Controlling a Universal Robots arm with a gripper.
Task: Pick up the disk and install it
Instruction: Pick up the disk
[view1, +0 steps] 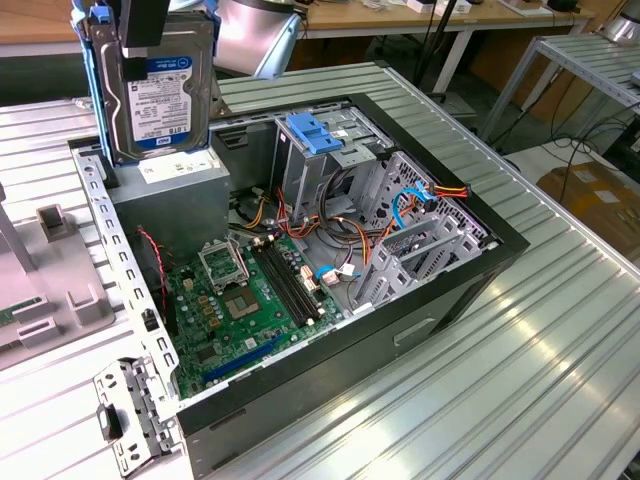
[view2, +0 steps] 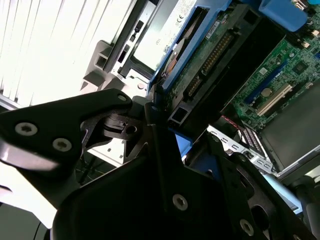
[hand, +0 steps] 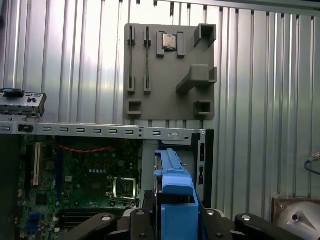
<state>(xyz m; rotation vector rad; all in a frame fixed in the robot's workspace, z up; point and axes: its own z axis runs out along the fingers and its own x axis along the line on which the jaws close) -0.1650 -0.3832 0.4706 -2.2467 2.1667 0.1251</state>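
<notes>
Closed on the disk, my gripper (view1: 143, 25) held it by its upper edge. The drive hung upright with its white-and-blue label facing the exterior camera and its blue carrier rails running along its edges. It was above the corner of the open computer case (view1: 440, 290) where the grey power-supply box (view1: 170, 215) sat. Its lower edge was close over the top of that box, and I could not tell whether the two touched.

Inside the case, the green motherboard (view1: 245, 300) lay beside the power-supply box. The metal drive cage (view1: 345, 170), with a blue bracket (view1: 313, 133) on top, stood farther along, well apart from the disk. Loose coloured cables (view1: 350, 235) ran between the cage and the motherboard.

In the first wrist view, the disk's blue rail (hand: 175, 197) sat between my black fingers (hand: 142, 222), with the motherboard below in the case. Outside the case, just beyond its wall, a grey fixture plate (hand: 165, 75) lay flat on the ribbed metal table (hand: 260, 100). In the second wrist view, the disk's circuit-board face (view2: 210, 55) showed above my gripper's dark body.
</notes>
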